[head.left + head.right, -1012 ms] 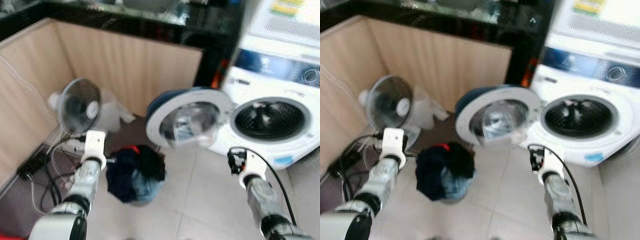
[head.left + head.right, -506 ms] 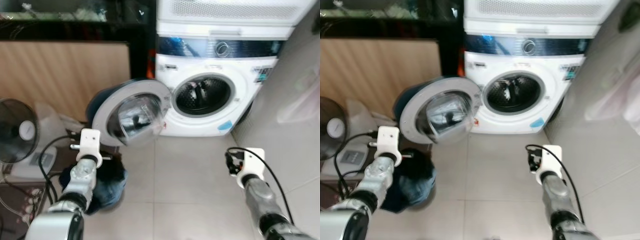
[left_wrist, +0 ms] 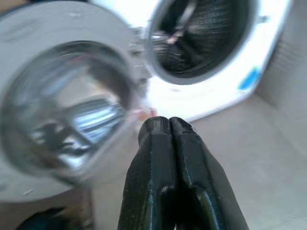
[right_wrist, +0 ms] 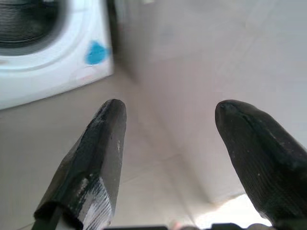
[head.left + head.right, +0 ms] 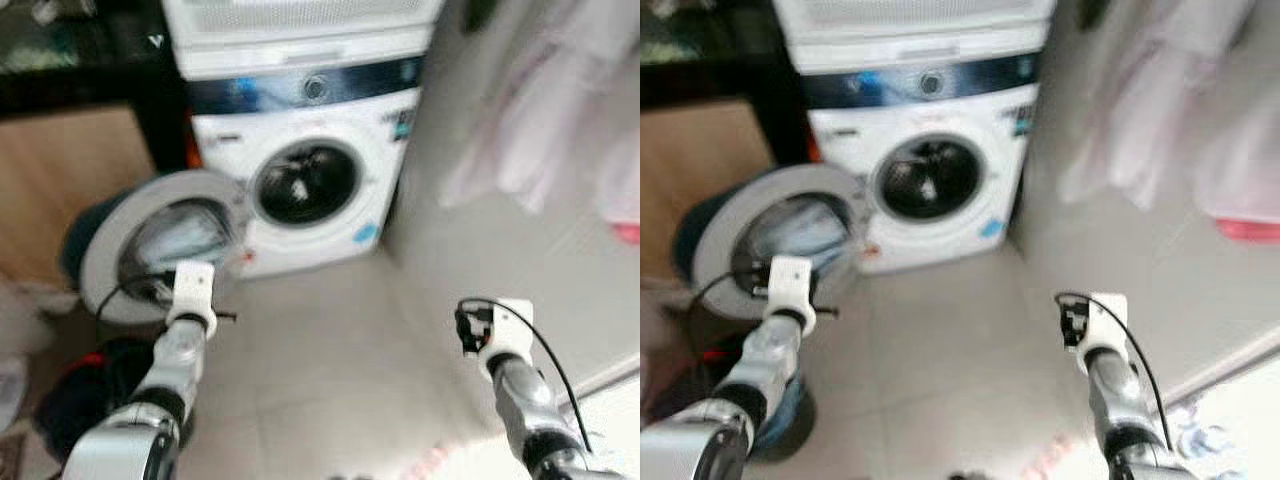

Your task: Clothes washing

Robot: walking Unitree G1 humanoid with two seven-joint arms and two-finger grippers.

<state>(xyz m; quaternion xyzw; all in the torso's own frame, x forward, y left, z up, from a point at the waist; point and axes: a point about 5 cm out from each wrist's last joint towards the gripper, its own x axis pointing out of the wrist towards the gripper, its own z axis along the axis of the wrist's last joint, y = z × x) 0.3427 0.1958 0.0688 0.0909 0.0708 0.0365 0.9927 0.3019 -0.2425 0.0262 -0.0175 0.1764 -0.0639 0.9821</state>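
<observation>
Washing machine (image 5: 300, 180) stood ahead of the left gripper (image 3: 169, 125), door (image 3: 62, 110) swung wide open; its fingers were pressed closed, empty. Right gripper (image 4: 168, 115) fingers spread apart over floor tiles (image 4: 144, 158). Dark clothes pile (image 5: 70, 400) lay beside the left arm.

A: Where's the washing machine (image 5: 300, 170)?
B: Ahead, against the back, its door (image 5: 160, 245) swung open to the left.
A: And the clothes pile (image 5: 85, 395)?
B: On the floor below that door; hanging garments (image 5: 540, 130) are to the machine's right.
</observation>
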